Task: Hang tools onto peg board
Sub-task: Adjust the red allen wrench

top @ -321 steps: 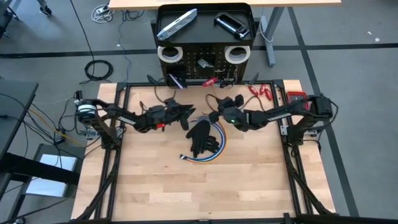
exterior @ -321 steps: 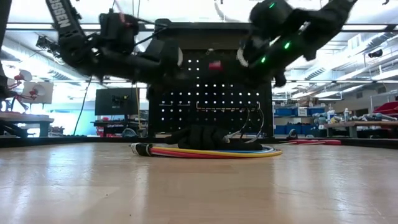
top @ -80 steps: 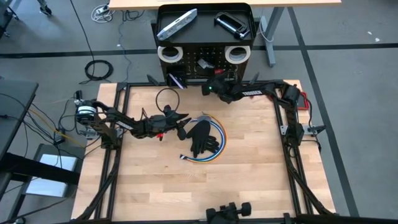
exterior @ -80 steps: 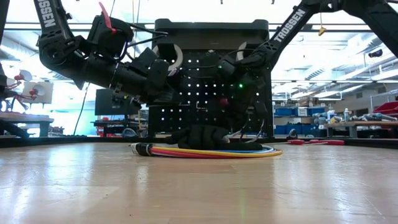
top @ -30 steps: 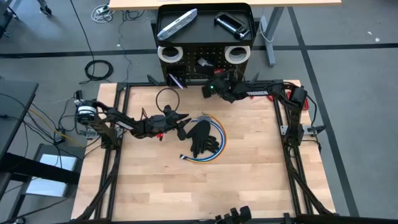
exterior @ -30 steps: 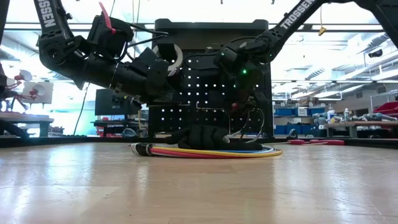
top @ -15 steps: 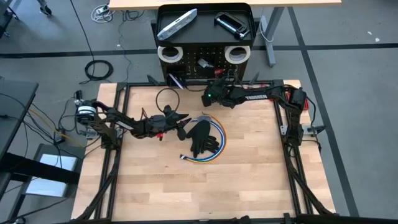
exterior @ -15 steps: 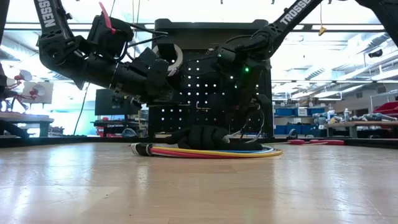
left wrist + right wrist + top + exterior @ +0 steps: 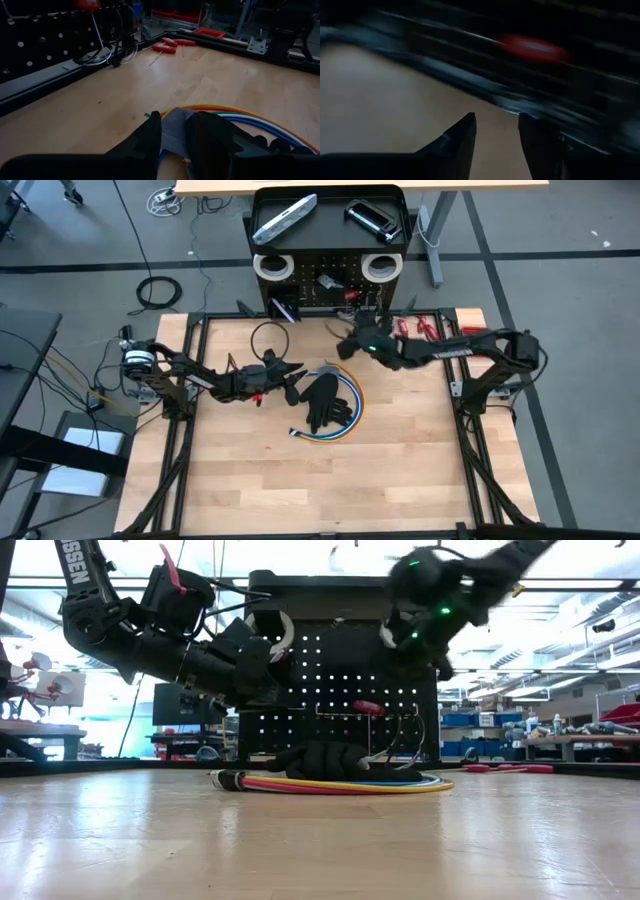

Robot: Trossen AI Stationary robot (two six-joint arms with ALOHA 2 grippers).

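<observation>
Coiled cables (image 9: 345, 412) lie under a black glove (image 9: 323, 401) mid-table; left gripper (image 9: 298, 376) beside it, fingers parted, empty; right gripper (image 9: 345, 345), fingers apart, empty, near the peg board (image 9: 328, 278); a red-handled tool (image 9: 367, 707) hangs there.

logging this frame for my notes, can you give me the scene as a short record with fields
peg board: black peg board upright at the table's far edge
tray top: silver-grey flat bar and black clamp
board front: two white tape rolls, red-handled tool hanging
table: black glove on a coil of coloured cables; red-handled tools near the far right corner
left hand: low beside the glove, fingers apart
right hand: in front of the board, fingers apart, empty
</observation>
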